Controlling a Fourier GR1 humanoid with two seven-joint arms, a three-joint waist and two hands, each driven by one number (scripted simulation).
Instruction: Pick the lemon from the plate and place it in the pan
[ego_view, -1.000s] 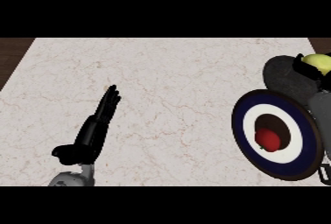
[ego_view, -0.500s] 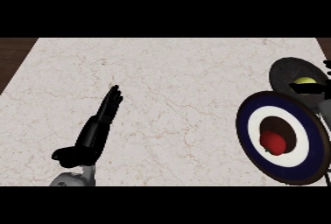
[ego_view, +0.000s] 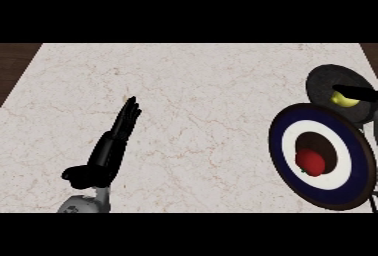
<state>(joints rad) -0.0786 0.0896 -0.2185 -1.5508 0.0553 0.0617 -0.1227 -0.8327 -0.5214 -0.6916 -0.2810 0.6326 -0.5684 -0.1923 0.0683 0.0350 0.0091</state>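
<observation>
The yellow lemon lies in the dark grey pan at the far right. Only black fingers of my right hand show at the right edge, curled across the lemon's top; the rest of the hand is cut off. Just in front of the pan lies the plate with blue and white rings. My left hand rests open at the lower left, fingers straight and pointing away, far from the pan and the plate.
A red round fruit lies on the plate's dark centre. The marble counter stretches wide between my two hands. Dark wood floor shows past its left edge.
The lemon, held by my right hand, has come down and slightly left from beyond the pan's far side into the pan. My left hand has stayed still.
</observation>
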